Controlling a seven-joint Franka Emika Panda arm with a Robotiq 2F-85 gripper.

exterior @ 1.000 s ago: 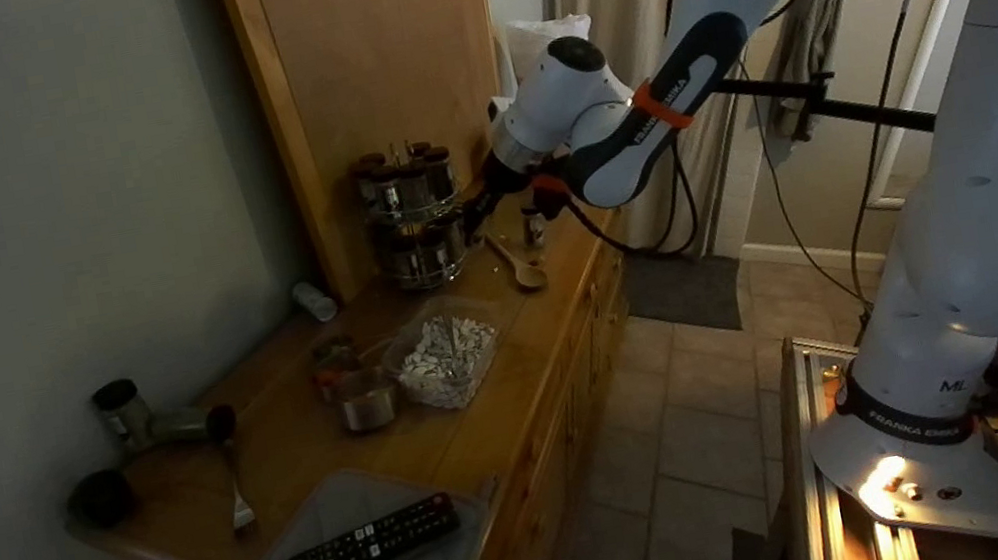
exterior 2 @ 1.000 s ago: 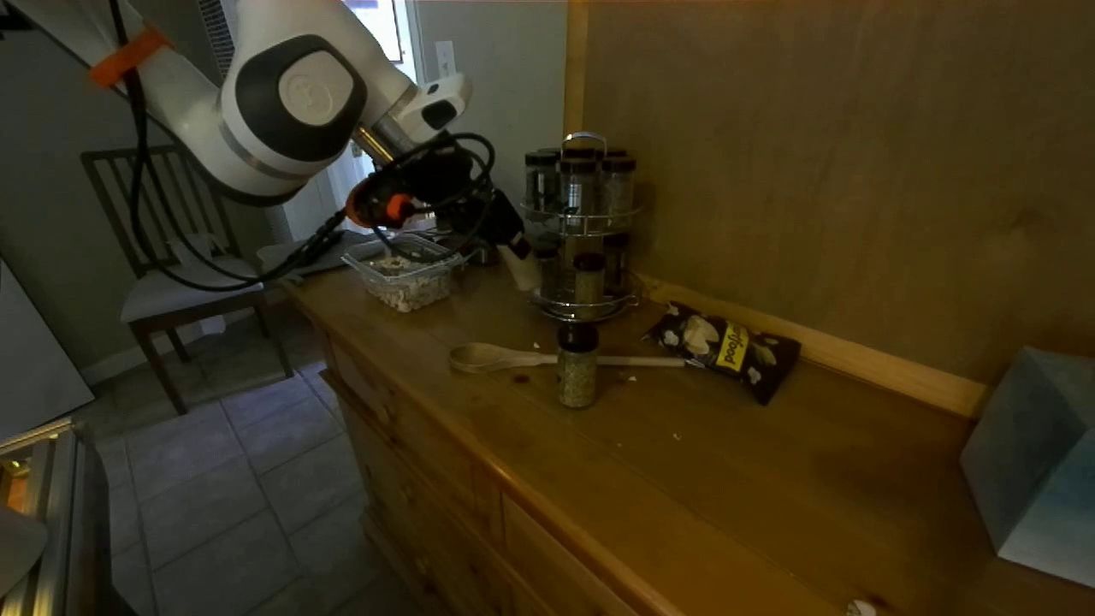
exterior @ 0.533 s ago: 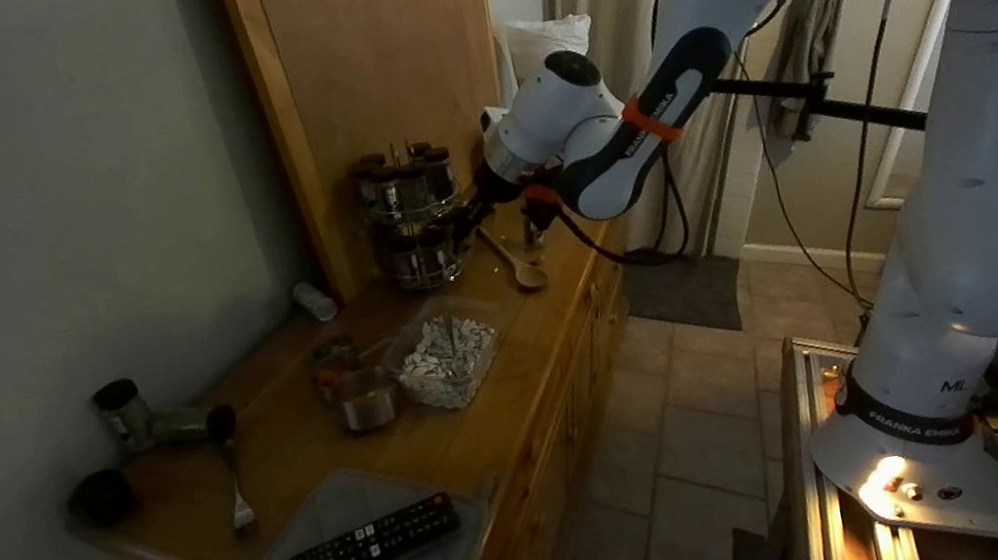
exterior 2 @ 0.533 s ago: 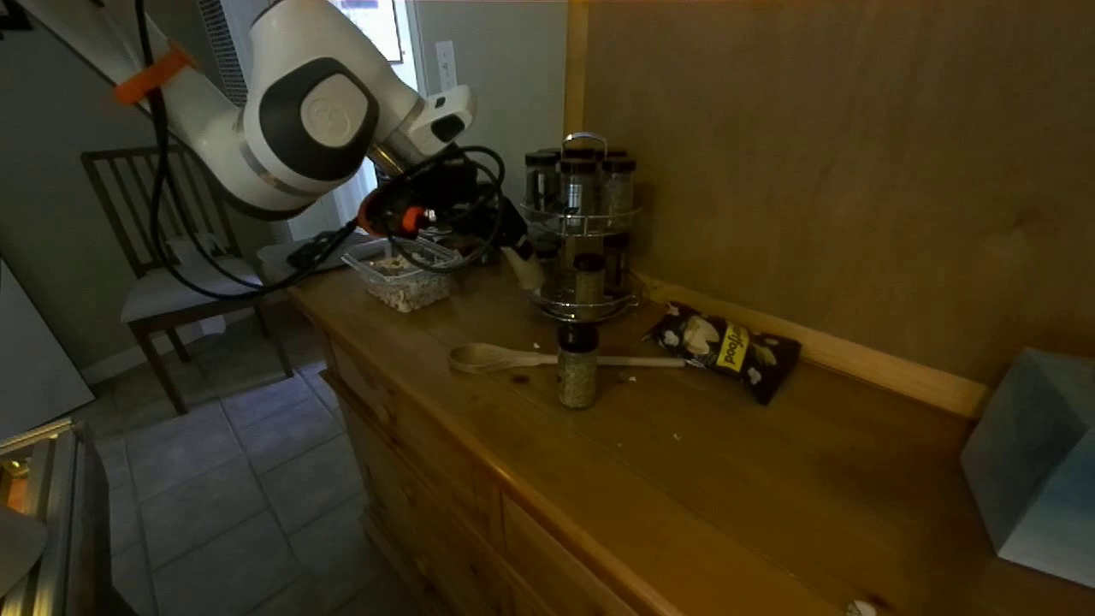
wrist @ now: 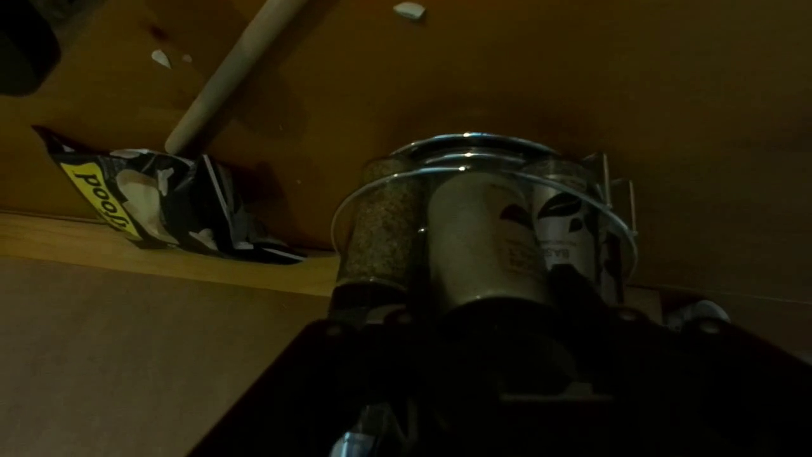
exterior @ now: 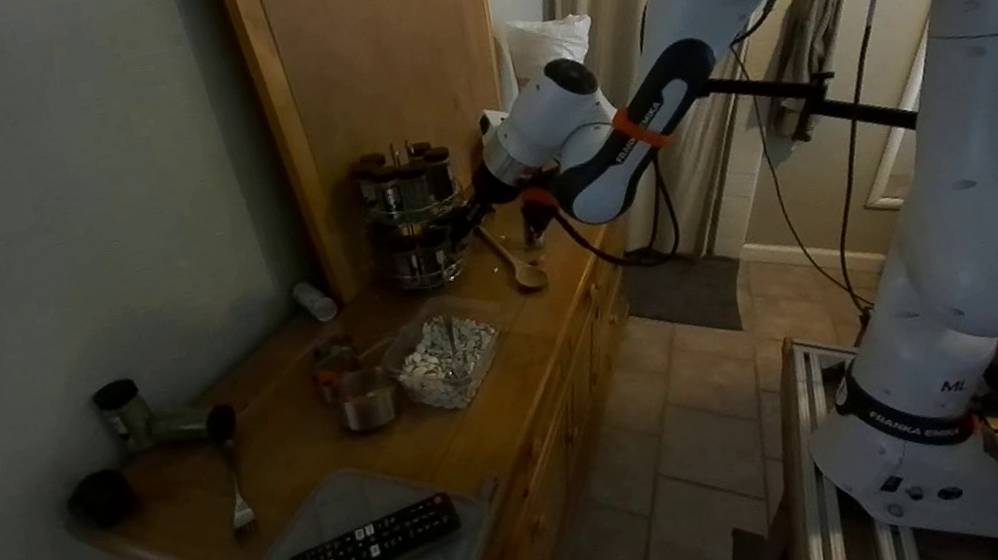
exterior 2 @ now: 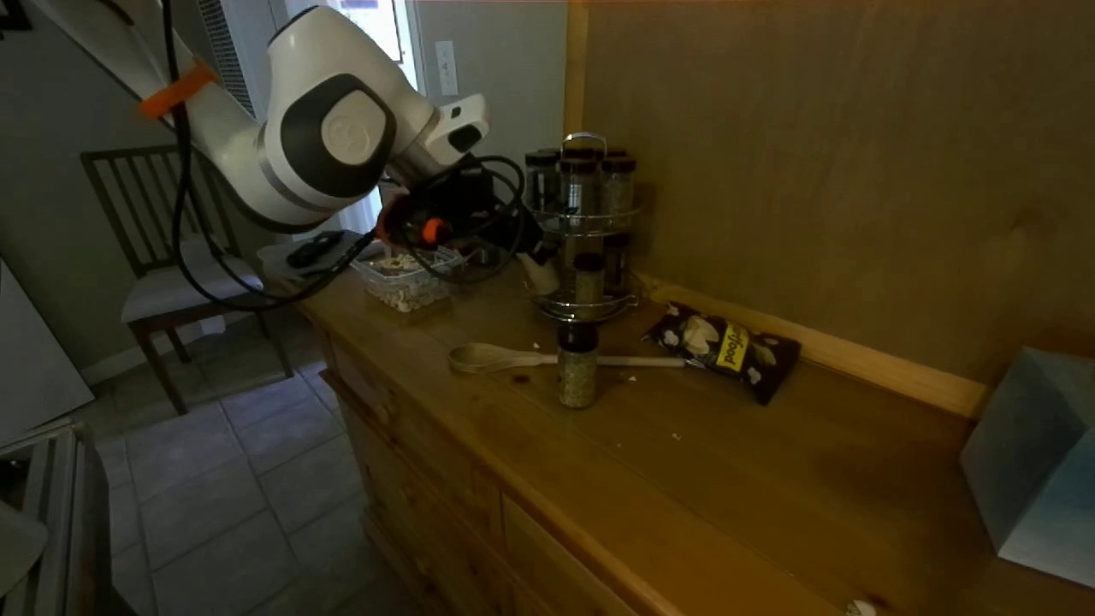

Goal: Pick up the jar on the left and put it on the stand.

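Note:
My gripper (exterior 2: 541,253) is shut on a pale-filled jar (exterior 2: 542,277) with a dark cap, held tilted beside the lower tier of the two-tier wire stand (exterior 2: 590,233). In the wrist view, the held jar (wrist: 482,241) stands between the dark fingers (wrist: 491,311), its base near the stand's ring (wrist: 462,169). I cannot tell whether it rests there. A jar of brownish grains (wrist: 384,228) and a white-labelled jar (wrist: 564,222) flank it. In an exterior view, the gripper (exterior: 464,223) reaches the stand (exterior: 431,283); the held jar is hidden there.
A capped jar (exterior 2: 577,376) stands by a wooden spoon (exterior 2: 492,358) and a black bag (exterior 2: 727,346). A plastic tub (exterior: 449,359), a metal cup (exterior: 367,398), lying jars (exterior: 179,427), a fork (exterior: 241,511) and a remote (exterior: 371,545) are on the dresser top. A blue box (exterior 2: 1039,462) stands at the edge.
The arm and gripper have moved lower and closer to the stand, carrying the tilted jar against its lower tier. The other objects have not moved.

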